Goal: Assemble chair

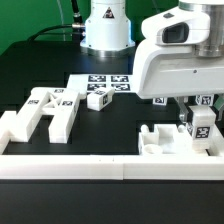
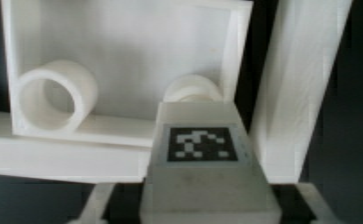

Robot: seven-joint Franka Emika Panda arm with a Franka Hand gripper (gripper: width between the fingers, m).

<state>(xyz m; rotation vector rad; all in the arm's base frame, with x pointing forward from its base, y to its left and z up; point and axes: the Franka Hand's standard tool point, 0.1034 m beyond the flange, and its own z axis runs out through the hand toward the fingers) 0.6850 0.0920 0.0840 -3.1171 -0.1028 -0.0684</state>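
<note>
The jaws appear clamped on the chair's upright tagged bar (image 1: 201, 126), at four o'clock in the exterior view. A clean lift would go straight up, since the white frame piece (image 1: 160, 140) sits just beside the bar at nine o'clock.

I am seeing a tagged bar (image 1: 201, 126) standing upright at the exterior view's right, its tag facing the wrist view. It is touching a framed piece (image 1: 160, 140) with round holes. A group of chunky bars (image 1: 45, 112) and a small block (image 1: 98, 99) are lying well apart from it, toward the left.
</note>
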